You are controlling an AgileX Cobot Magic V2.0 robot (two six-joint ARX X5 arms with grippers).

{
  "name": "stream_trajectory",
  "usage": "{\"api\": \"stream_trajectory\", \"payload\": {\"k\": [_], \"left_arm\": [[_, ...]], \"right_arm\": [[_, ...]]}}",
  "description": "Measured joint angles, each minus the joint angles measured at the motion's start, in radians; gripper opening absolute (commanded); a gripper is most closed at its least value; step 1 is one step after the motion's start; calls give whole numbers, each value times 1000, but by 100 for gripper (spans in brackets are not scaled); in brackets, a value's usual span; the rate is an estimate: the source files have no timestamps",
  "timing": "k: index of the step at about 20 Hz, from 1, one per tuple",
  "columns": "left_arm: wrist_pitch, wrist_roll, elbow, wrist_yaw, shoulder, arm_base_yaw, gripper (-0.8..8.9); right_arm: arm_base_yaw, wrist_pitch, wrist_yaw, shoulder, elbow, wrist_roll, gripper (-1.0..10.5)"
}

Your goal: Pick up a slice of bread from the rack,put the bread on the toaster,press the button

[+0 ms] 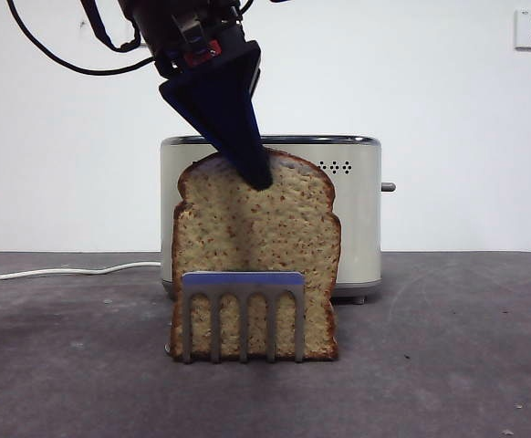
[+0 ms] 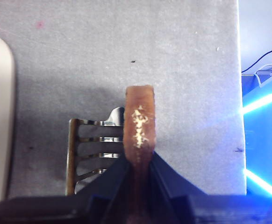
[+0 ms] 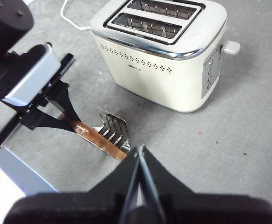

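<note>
We were at the pick-up step here. Going left to right in the front view: our left gripper came down from the upper left, slanted, jaws clamped narrow on the crust at the top of the slice of bread. Straight below the jaws the slice stood upright in the rack, bottom edge near the table. Behind the gripper sat the toaster, slots open on top, and out past it to the right, the button. Next we'd probably need a straight lift clear of the prongs, then carry back over a slot. Our right gripper waited up high, jaws pressed together, holding nothing.
</note>
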Motion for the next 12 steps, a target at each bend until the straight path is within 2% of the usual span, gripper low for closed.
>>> {"api": "stream_trajectory", "payload": {"k": [2, 6, 12], "left_arm": [[-32, 0, 15, -3, -11, 0, -9], [-139, 0, 157, -13, -15, 0, -9], [-180, 27, 452, -146, -16, 2, -9]], "right_arm": [[0, 0, 0, 6, 0, 0, -12], [0, 0, 0, 15, 0, 0, -12], [0, 0, 0, 15, 0, 0, -12]]}}
